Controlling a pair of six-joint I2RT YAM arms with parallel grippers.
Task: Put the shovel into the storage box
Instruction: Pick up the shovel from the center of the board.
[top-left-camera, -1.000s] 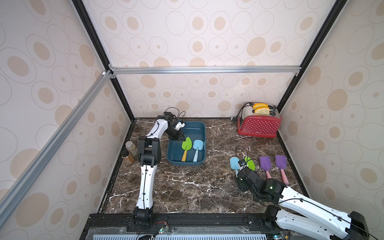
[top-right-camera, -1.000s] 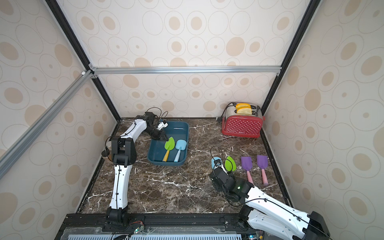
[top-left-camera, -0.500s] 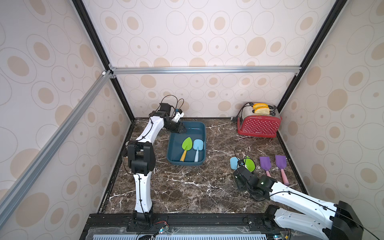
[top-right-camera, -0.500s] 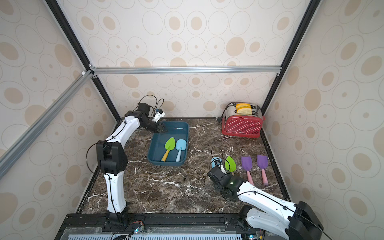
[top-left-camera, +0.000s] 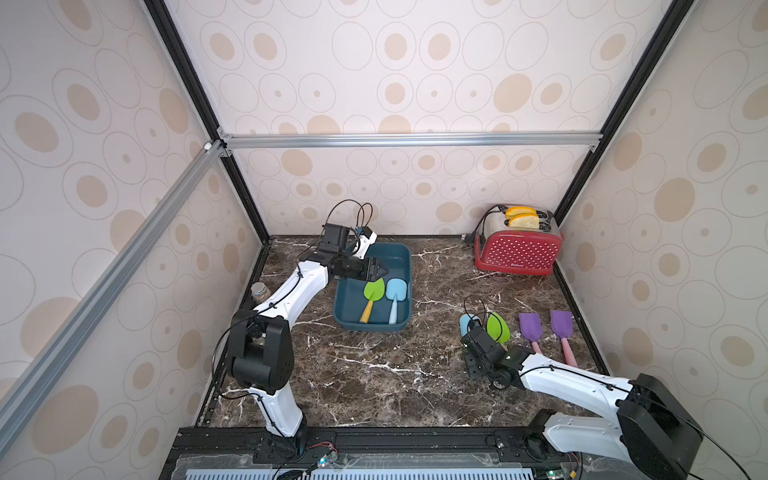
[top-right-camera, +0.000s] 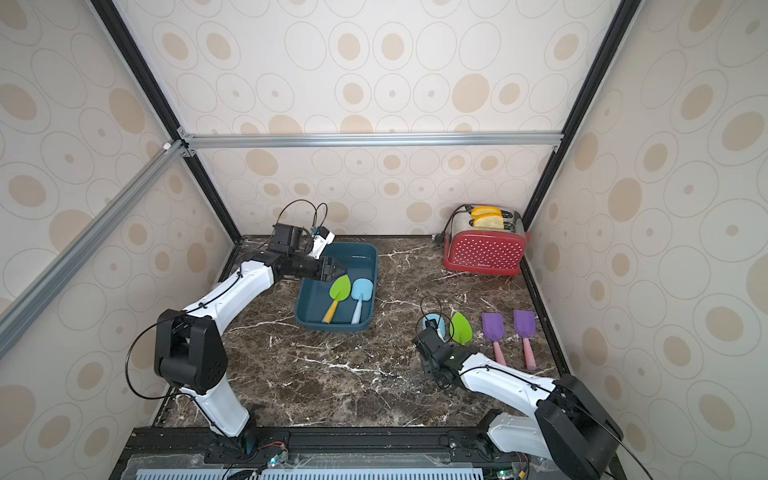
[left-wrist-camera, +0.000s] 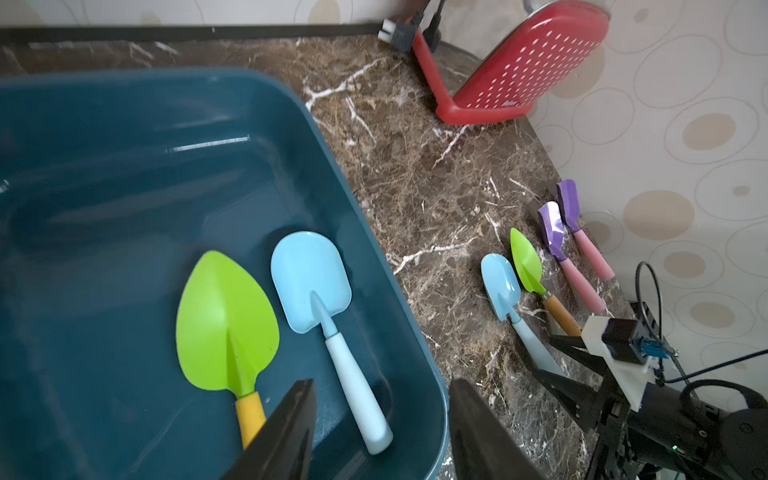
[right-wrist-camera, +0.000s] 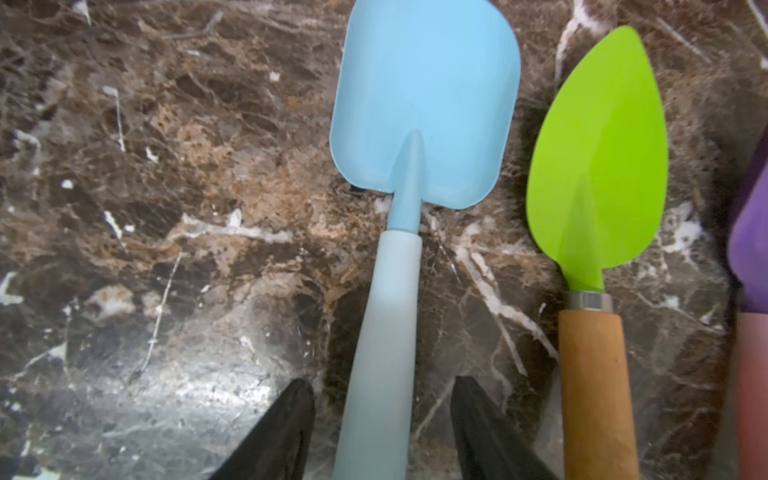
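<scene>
right gripper (right-wrist-camera: 382, 381) part-open astride blue shovel (right-wrist-camera: 424, 104) handle, left gripper (left-wrist-camera: 382, 381) open, empty

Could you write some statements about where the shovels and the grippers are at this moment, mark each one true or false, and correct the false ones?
1. A green shovel and a light blue shovel lie inside the storage box. True.
2. The left gripper holds a shovel. False: it is open and empty.
3. The fingers of the right gripper stand on either side of the handle of a second light blue shovel. True.
4. The purple shovels are in the box. False: they lie on the table.
5. The toaster is empty. False: bread slices stand in it.
</scene>
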